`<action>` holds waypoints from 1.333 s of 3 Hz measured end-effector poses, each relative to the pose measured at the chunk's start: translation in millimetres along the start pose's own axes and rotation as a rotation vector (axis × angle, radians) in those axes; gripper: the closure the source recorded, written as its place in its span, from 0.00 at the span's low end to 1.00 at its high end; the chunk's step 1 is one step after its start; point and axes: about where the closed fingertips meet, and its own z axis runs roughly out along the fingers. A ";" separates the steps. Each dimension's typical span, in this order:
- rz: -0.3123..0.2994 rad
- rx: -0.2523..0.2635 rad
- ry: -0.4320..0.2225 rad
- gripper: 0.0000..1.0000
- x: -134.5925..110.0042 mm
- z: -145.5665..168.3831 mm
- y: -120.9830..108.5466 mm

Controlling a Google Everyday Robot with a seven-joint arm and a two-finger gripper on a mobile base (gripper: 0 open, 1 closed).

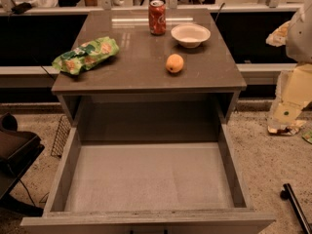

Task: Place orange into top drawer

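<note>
Top drawer pulled fully open, nearest the camera. Gripper low at right edge, beside the cabinet, well apart from the fruit; it is open. Orange sits on the cabinet top, near white bowl; red can behind.

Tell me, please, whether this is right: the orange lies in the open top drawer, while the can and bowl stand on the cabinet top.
Not quite: the camera view shows the orange on the cabinet top too, near the bowl and can; the open top drawer does not hold it. The tool is at the right edge.
</note>
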 end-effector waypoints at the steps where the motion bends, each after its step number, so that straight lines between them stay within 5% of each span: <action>1: 0.000 0.000 0.000 0.00 0.0 0.0 0.0; 2: 0.034 -0.009 -0.063 0.00 -6.8 10.3 -8.7; 3: 0.115 -0.046 -0.232 0.00 -23.7 51.5 -25.2; 4: 0.183 -0.059 -0.438 0.00 -65.2 88.2 -45.8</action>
